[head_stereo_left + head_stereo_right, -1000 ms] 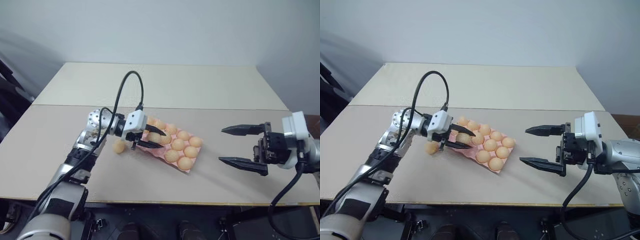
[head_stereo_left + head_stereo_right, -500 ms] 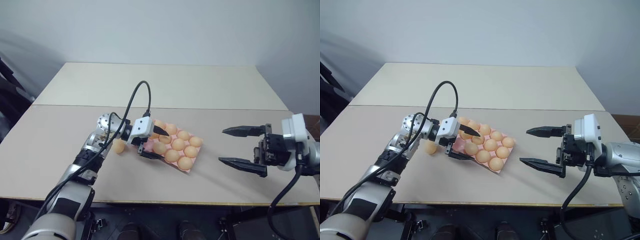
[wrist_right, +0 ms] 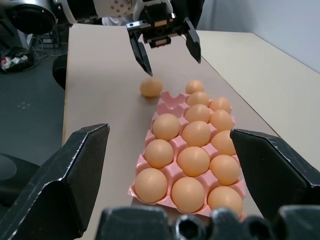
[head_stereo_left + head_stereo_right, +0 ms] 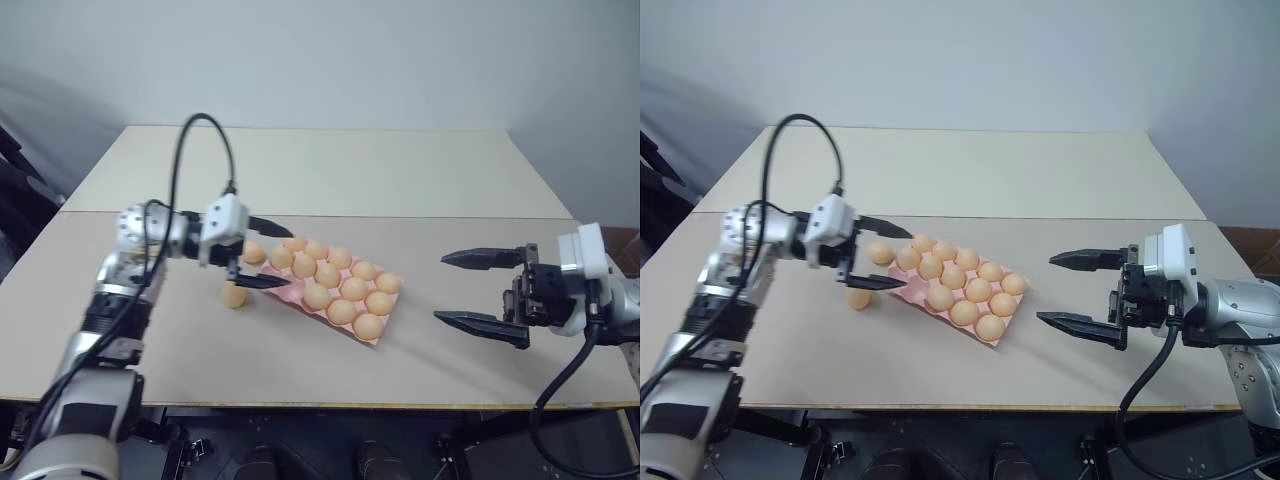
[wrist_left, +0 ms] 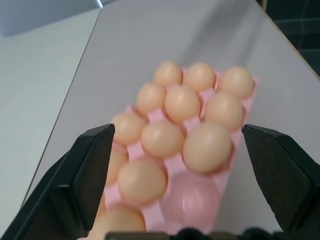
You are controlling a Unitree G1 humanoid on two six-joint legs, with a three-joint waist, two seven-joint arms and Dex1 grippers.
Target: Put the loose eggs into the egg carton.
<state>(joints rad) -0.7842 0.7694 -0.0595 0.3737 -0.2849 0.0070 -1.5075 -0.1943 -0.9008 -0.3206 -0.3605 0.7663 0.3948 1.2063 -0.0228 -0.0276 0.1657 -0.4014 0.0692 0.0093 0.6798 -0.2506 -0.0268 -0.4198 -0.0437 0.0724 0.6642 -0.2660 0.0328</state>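
Hovering wide and empty at centre-left, the left hand (image 4: 262, 256) must next pick up a loose egg (image 4: 234, 295) on the table (image 4: 300, 370) for the pink egg carton's (image 4: 372, 339) empty cup; the right hand (image 4: 478, 292) waits wide.

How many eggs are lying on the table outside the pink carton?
2. The first loose egg lies on the table off the egg carton's left end, nearer the robot; the second loose egg lies just past that end. None seems hidden.
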